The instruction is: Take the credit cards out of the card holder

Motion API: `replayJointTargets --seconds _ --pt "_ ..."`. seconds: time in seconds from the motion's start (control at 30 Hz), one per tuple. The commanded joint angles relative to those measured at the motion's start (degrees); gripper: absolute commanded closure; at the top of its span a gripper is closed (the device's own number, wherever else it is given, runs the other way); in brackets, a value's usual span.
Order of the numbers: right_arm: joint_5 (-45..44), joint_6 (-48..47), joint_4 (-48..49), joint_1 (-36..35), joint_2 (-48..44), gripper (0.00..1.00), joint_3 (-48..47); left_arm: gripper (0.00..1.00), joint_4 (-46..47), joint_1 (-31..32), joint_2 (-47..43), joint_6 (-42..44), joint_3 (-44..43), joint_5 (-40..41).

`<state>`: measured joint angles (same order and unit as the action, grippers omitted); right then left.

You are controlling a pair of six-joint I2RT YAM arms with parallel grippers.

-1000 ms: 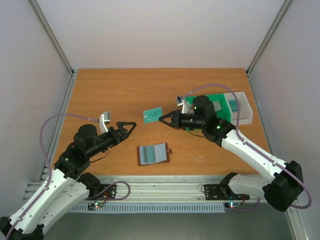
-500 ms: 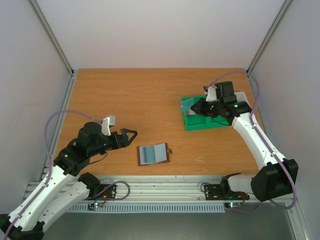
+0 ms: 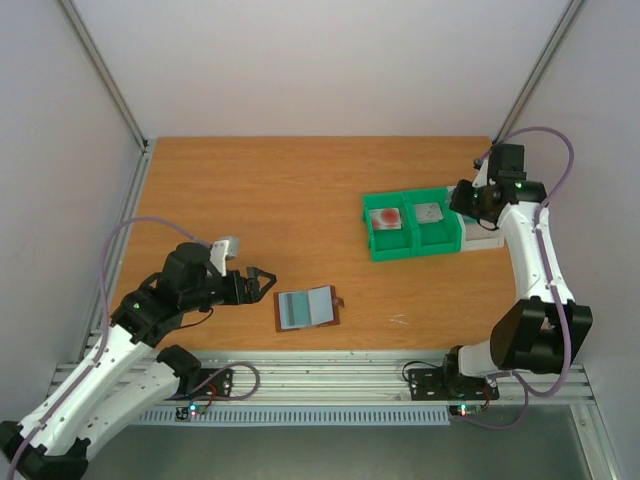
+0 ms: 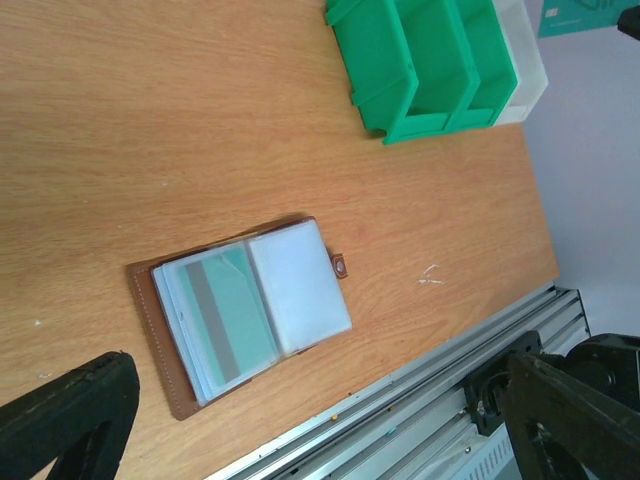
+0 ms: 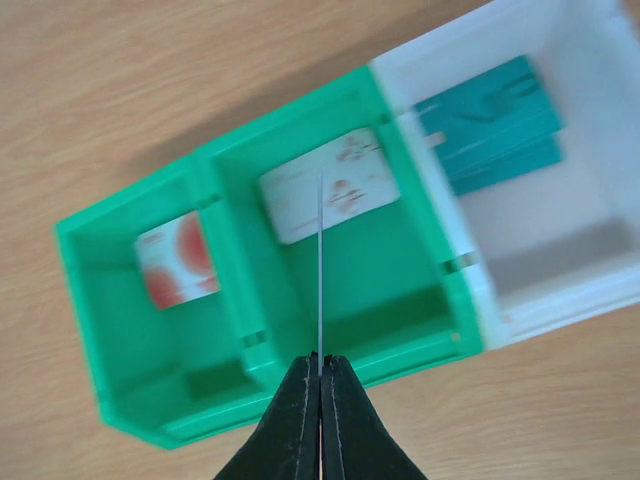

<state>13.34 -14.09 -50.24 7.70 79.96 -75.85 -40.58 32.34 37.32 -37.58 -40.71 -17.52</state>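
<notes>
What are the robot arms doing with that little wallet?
The card holder lies open on the table with a striped card inside. The left gripper hangs open next to it. The right gripper pinches a teal card over the bins, where other cards lie.

One card holder [image 3: 307,307], three bins [image 3: 415,247], at least five cards [image 5: 178,260].

We see the card holder [image 3: 307,307] open on the worktop [image 3: 250,190], our left gripper [image 3: 270,285] at its nine o'clock, jaws spread, green bins [image 3: 415,249] at two o'clock.
</notes>
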Motion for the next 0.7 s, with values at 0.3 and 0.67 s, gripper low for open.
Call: replayJointTargets --seconds 0.3,0.67 --pt "-21.6 -11.6 -7.6 4.5 16.2 0.99 -11.4 0.01 -0.9 0.1 1.5 7.6 -4.4 3.1" --pt "-10.4 -17.5 -7.7 7.5 26.5 0.99 -20.5 0.01 1.2 0.1 5.8 7.5 -4.5 4.8"
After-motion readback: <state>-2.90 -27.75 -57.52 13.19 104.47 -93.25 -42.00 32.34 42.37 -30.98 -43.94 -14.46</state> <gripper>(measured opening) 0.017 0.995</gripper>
